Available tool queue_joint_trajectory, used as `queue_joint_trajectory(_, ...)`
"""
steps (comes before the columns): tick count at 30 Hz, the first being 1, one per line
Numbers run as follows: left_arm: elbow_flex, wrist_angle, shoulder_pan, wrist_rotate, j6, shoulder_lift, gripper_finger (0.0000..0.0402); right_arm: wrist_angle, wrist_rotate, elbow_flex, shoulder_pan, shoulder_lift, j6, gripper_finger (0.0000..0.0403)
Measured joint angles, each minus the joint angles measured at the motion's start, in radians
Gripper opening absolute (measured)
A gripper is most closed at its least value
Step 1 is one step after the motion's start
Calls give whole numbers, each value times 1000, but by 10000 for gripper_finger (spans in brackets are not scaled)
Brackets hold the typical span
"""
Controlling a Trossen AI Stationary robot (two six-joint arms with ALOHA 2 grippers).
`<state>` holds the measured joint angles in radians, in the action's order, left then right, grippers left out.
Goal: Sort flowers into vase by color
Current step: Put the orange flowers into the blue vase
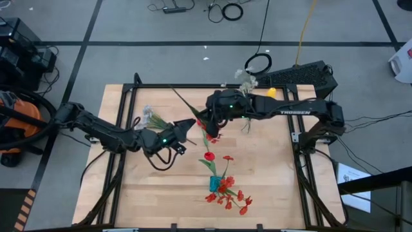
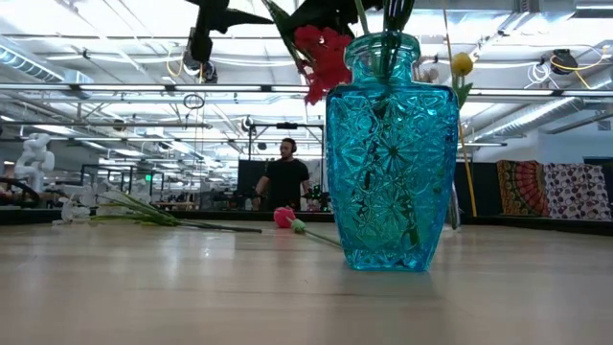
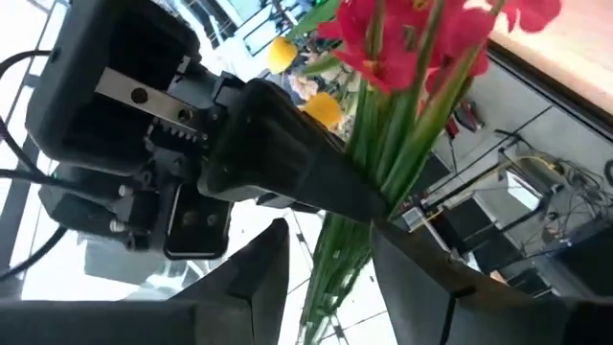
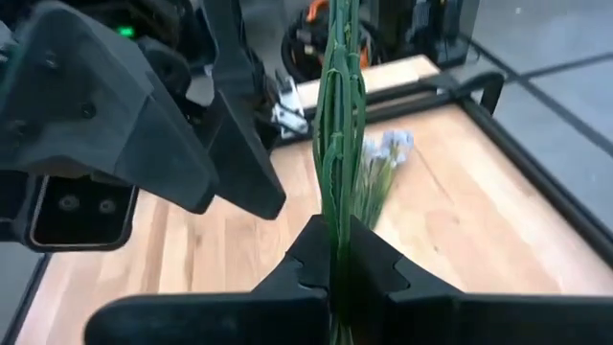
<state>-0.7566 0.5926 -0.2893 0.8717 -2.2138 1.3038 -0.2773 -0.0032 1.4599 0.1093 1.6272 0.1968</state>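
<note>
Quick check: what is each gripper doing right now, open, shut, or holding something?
Left gripper: open, fingers just short of the bunch of green stems with red blossoms.
Right gripper: shut on that bunch's stems.

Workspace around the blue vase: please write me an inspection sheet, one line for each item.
Surface: bare wooden table top inside a dark frame.
Job's things: blue glass vase upright at the near edge with red flowers in it; a red tulip and a whitish sprig lying on the wood; a yellow bud at the far edge.
Clutter: nothing seen on the table.
Grippers: right gripper shut on a bunch of green stems in mid-air; left gripper part open just short of the same stems.
Cables: coiled leads on the floor behind the table.
Surroundings: an orange vacuum left of the table; a person far behind.
</note>
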Motion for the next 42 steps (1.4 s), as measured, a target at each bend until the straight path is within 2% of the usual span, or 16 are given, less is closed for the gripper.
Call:
queue_joint_trajectory(9, 1, 1, 16, 47, -20, 12, 154, -129, -11, 30, 0, 13, 4, 2)
queue_joint_trajectory(13, 1, 0, 39, 46, -21, 12, 154, -127, -78, 30, 0, 13, 4, 2)
queue_joint_trajectory(36, 3, 30, 115, 8, -16, 12, 154, -139, -81, 29, 0, 25, 18, 2)
queue_joint_trajectory(42, 3, 28, 133, 7, 87, 12, 145, -151, -81, 29, 0, 25, 20, 2)
